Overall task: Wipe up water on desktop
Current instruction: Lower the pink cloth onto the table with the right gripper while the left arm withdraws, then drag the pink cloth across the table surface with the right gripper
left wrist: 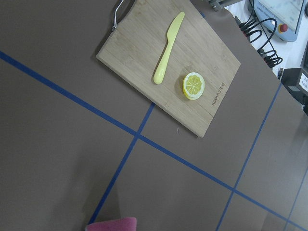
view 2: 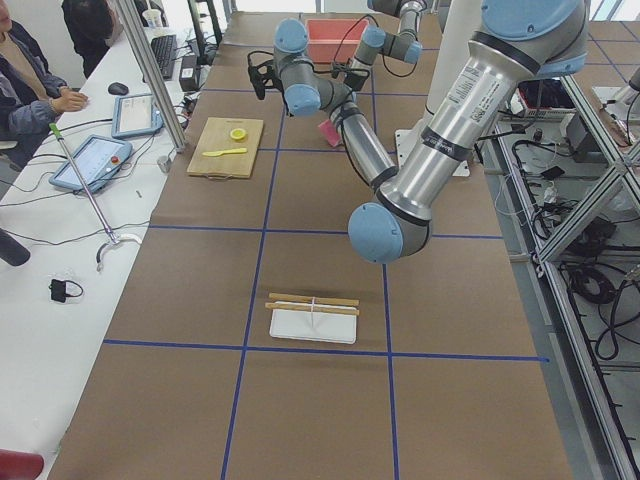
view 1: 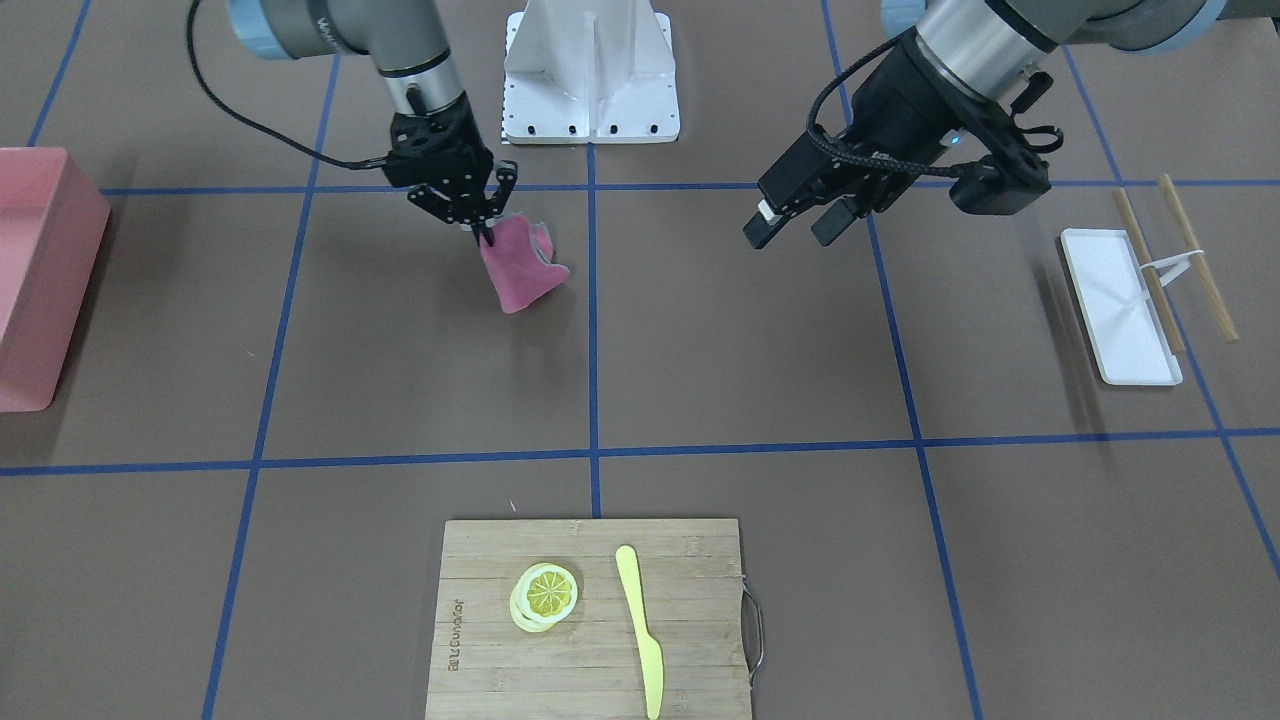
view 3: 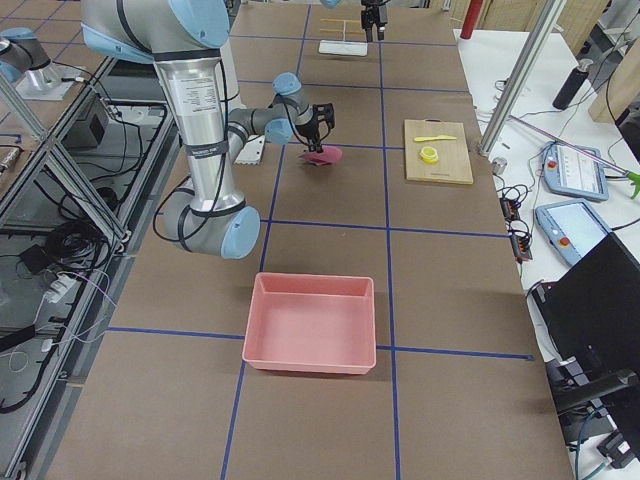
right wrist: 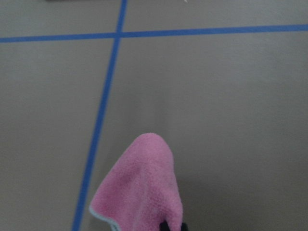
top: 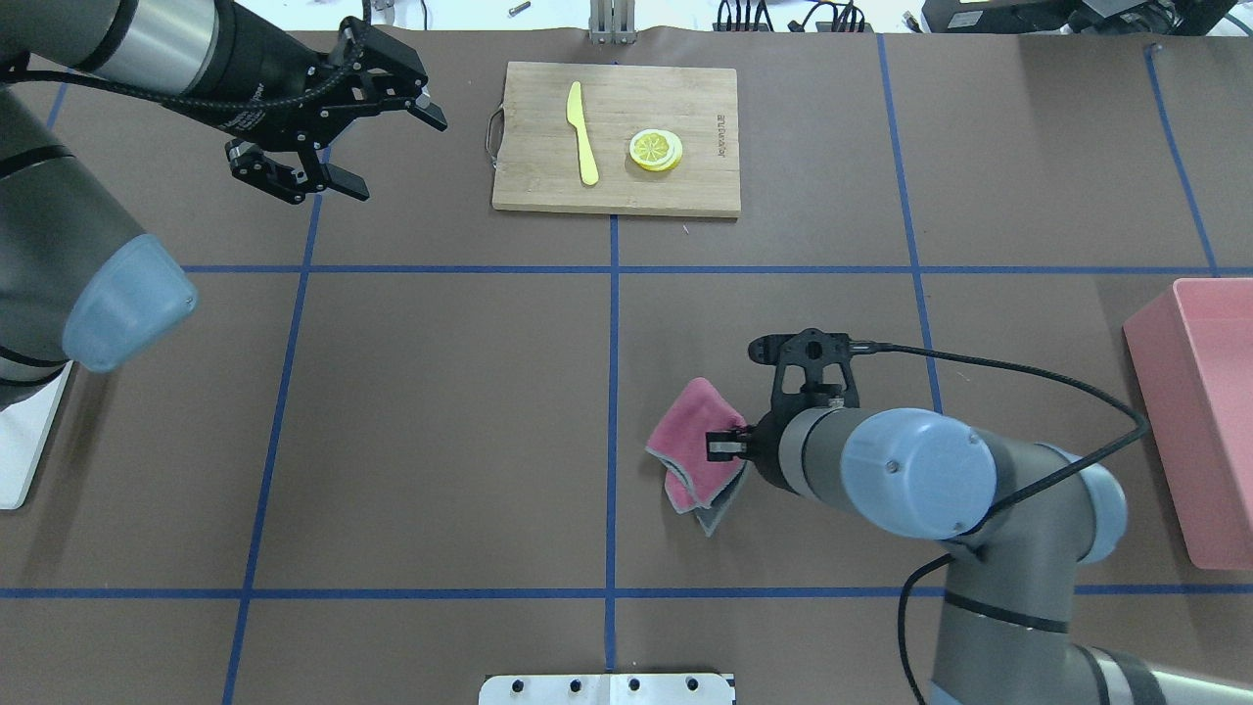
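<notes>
We see the right hand [view 1: 487, 234] in the upper left of the front-facing view, fingers pointing down and clenched on the top corner of the pink cloth [view 1: 522, 272]. The cloth hangs folded below it, over the brown counter [view 1: 700, 350], just left of the central vertical blue tape line. Its lower edge sits at counter level, but we cannot tell whether it actually touches. In the overhead view the same cloth is right of centre, below the middle. The left hand [view 1: 795, 231] is in the upper right of the front-facing view, raised above the counter, tilted, fingers spread and released, grasping nothing. The cutting board [view 1: 480, 640] lies at bottom centre of that view, carrying a lemon slice [view 1: 546, 594] and, just to its right, a yellow knife [view 1: 640, 630]. The pink bin [view 1: 40, 270] sits at the left edge. The white tray [view 1: 1115, 310] is at the right, with chopsticks [view 1: 1198, 258] running lengthwise along its right side.
</notes>
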You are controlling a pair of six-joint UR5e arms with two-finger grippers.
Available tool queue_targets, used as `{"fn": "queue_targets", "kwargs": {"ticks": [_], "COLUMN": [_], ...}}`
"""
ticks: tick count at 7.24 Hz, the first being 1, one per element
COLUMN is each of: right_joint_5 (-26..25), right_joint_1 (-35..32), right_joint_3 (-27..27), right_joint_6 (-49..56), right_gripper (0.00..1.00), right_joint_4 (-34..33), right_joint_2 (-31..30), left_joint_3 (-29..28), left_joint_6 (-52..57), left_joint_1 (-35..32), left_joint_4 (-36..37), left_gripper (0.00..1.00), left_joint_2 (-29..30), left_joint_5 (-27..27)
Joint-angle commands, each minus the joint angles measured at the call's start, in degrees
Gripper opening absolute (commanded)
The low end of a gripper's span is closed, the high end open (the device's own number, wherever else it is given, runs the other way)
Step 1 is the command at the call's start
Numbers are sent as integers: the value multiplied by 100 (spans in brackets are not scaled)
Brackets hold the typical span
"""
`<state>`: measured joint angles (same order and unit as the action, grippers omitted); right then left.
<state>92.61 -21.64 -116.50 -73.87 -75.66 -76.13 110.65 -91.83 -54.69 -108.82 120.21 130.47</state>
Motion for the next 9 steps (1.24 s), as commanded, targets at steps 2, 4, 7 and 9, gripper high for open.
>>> {"fn": "queue_targets", "kwargs": {"ticks": [2,4,7,9], "right_joint_5": [1764,1796,1368,1041], "right_joint_1": [-1418,-1248,-177,107], "right_joint_3": [-119,3,1004,1076], "right_joint_6": [1361,1166,-791,-1155], "right_gripper": [0,0,0,0], "right_joint_4": [34,-45,-1132,-1109], "right_joint_2": [-1331,-942,1613,1838], "left_joint_3": [203,247,203,264], "left_joint_6": [1049,1700,2116,2282], "left_joint_1": [-322,-595,-745,-762], "left_joint_4": [1,1,1,-7], "left_gripper": [98,98,98,98], "left_joint_2": [-628,-1067,-1316,-1429], "left_joint_5": [4,13,13,13]}}
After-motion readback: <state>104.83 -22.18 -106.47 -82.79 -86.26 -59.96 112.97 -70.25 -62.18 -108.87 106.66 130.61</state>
